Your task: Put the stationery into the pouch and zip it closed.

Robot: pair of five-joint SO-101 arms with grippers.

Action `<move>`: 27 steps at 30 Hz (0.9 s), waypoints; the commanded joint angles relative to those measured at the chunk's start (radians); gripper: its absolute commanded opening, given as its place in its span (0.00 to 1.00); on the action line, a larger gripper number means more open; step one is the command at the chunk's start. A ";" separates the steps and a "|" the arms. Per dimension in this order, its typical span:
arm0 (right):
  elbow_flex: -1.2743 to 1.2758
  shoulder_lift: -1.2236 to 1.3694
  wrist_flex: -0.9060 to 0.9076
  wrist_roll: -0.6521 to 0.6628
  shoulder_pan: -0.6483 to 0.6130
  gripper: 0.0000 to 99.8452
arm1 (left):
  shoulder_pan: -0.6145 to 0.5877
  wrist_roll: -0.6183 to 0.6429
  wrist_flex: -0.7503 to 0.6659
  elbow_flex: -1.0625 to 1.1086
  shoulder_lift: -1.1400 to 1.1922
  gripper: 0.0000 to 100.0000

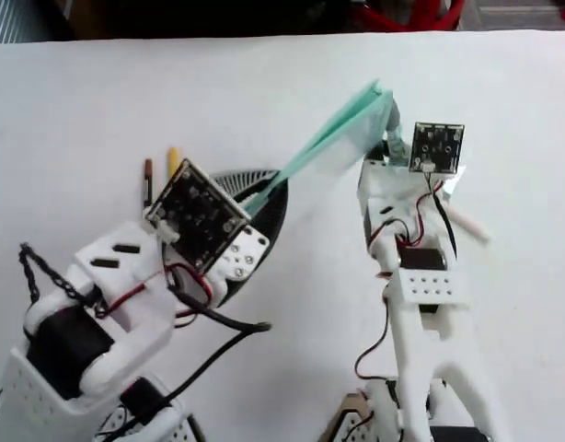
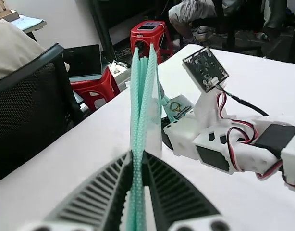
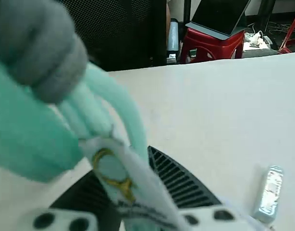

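Left gripper [image 2: 138, 166], ribbed black jaws clenched on one end of the flat teal mesh pouch [image 1: 330, 138], lifted above the smooth white tabletop [image 1: 98, 101]. Right gripper [image 1: 390, 145] pinching the other end at its glossy label [image 3: 114, 178]. Thin yellow pencil [image 1: 172, 163] lying near the left arm.

A white table [image 1: 98, 101] spreads across the scene. Past its far edge stands a black mesh chair [image 2: 27, 110]. Just beside the chair, a red stool [image 2: 97, 91] carries an open laptop [image 2: 82, 60] — its screen dark. A second red stool [image 2: 150, 36] sits farther back, and white cords [image 3: 255, 38] lie on the floor.
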 commanded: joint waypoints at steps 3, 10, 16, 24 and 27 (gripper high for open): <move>-0.051 -0.064 0.019 -0.020 -0.041 0.02 | 0.015 0.012 -0.068 0.031 -0.018 0.02; -0.048 -0.108 0.016 -0.021 -0.041 0.02 | 0.015 0.014 -0.061 0.032 -0.018 0.02; -0.054 -0.243 0.058 -0.020 0.005 0.02 | 0.013 0.006 -0.075 0.112 -0.018 0.02; -0.140 -0.545 0.214 0.038 0.021 0.02 | 0.013 0.009 -0.227 0.307 -0.018 0.02; -0.239 -0.553 0.329 0.064 0.010 0.02 | 0.013 0.012 -0.293 0.391 -0.018 0.02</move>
